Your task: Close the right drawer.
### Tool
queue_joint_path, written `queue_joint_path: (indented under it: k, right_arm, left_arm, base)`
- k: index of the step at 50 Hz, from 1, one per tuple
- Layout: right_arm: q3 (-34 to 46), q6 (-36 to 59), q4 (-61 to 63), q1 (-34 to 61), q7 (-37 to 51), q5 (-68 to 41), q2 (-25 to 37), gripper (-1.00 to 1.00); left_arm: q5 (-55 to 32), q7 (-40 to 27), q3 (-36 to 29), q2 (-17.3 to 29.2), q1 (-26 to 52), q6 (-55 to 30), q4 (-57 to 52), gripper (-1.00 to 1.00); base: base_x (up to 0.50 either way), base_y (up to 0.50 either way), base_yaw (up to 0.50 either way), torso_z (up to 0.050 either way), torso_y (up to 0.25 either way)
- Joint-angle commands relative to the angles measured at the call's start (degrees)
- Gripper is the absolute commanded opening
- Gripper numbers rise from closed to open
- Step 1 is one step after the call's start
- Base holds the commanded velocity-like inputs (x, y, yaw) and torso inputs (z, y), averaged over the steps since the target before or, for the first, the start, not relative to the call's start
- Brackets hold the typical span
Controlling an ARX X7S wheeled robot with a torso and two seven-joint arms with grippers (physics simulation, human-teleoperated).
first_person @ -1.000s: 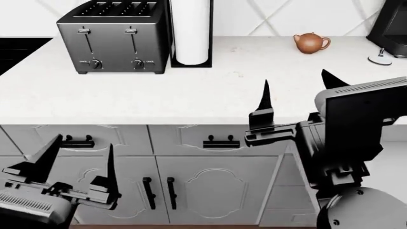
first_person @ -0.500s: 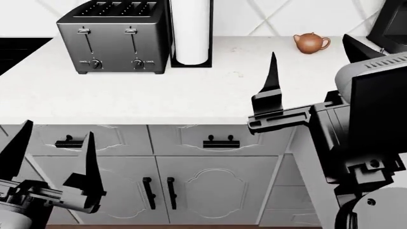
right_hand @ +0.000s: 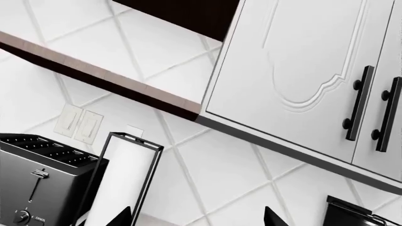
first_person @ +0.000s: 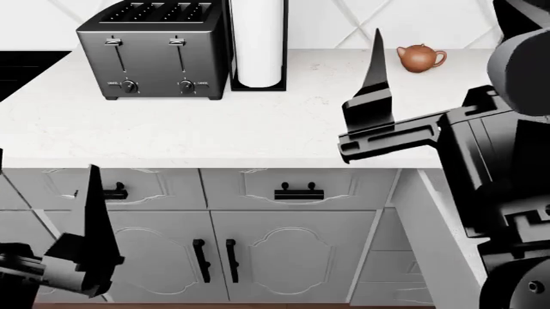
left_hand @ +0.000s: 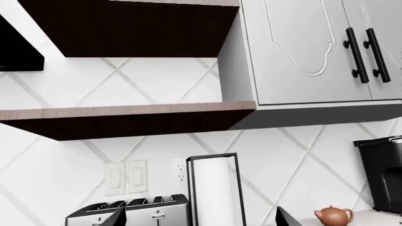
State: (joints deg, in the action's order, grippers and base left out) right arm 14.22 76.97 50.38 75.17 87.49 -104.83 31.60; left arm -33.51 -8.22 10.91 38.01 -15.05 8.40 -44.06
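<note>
Right hand [right_hand: 196, 215] up high over the counter [first_person: 215, 129], fingers spread wide, nothing between them; one black finger [first_person: 374, 84] standing upright in the head view, just short of the little brown teapot [first_person: 419, 56]. Left hand [left_hand: 199, 217] low in front of the cabinet doors [first_person: 284, 257], also wide open and empty, pointing upward. From both wrist cameras, only the two fingertips at the frame edge, well apart, and beyond them the tiled wall, the wooden shelf [left_hand: 125, 117] and the upper cabinets [left_hand: 301, 52] with black bar handles. Right drawer [first_person: 434, 219] at the far right under the counter edge: pulled out from the cabinet face, showing as a pale grey wall slanting toward the camera, mostly hidden behind the bulky black right arm; front and handle out of sight. Neither hand touching it. Next drawer front along [first_person: 299, 191] flush with the cabinet, black handle facing out. At the back of the counter, toaster [first_person: 154, 48] beside the paper towel roll [first_person: 257, 42], nearly touching. Black coffee machine [left_hand: 383, 174] off past the teapot.
</note>
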Motion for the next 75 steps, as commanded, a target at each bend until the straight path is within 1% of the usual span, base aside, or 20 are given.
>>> queue_joint_path:
  k: [1,6,15,41,42,44,50,57,75]
  right_arm:
    - [8.69,-6.85,-0.36,6.57,2.22,-1.61,4.11,1.0]
    - [14.62,-11.88,0.1,10.74,2.3,-1.13,6.79,1.0]
    - [20.84,-16.47,0.29,15.03,2.1,-0.3,9.08,1.0]
    - [25.27,-20.35,0.77,16.57,1.28,2.14,11.17,1.0]
    - [27.93,-18.92,0.8,19.0,2.2,0.5,9.77,1.0]
    - [29.83,-20.32,0.9,20.06,2.32,0.9,10.49,1.0]
    - [33.85,-23.67,1.08,22.36,2.29,1.65,11.75,1.0]
    - [36.76,-25.99,1.15,24.18,2.14,2.01,12.53,1.0]
    - [39.86,-28.63,1.08,25.84,1.68,2.55,13.5,1.0]
  left_arm:
    - [-0.73,-0.31,1.82,0.46,-1.61,0.71,-2.22,1.0]
    - [-1.08,-0.52,2.88,0.69,-2.52,1.05,-3.44,1.0]
    - [-1.5,-0.47,3.89,0.89,-2.84,1.61,-3.56,1.0]
    - [-1.39,-0.46,3.81,0.72,-2.99,1.85,-3.33,1.0]
    - [-1.48,-0.39,4.3,0.65,-3.87,2.21,-3.98,1.0]
    - [-1.4,-0.27,4.23,0.58,-3.86,2.32,-3.83,1.0]
    - [-1.23,-0.09,3.91,0.41,-3.58,2.54,-3.5,1.0]
    - [-1.32,0.02,3.92,0.41,-3.56,2.68,-3.27,1.0]
    - [-1.18,0.24,3.58,0.43,-3.42,2.82,-3.19,1.0]
  base:
    - [0.0,0.0,0.0,0.0,0.0]
    - [0.0,0.0,0.0,0.0,0.0]
    - [0.0,0.0,0.0,0.0,0.0]
    - [0.0,0.0,0.0,0.0,0.0]
    - [0.0,0.0,0.0,0.0,0.0]
    - [0.0,0.0,-0.11,0.0,0.0]
    - [0.0,0.0,-0.44,0.0,0.0]
    - [0.0,0.0,-0.5,0.0,0.0]
    - [0.0,0.0,-0.5,0.0,0.0]
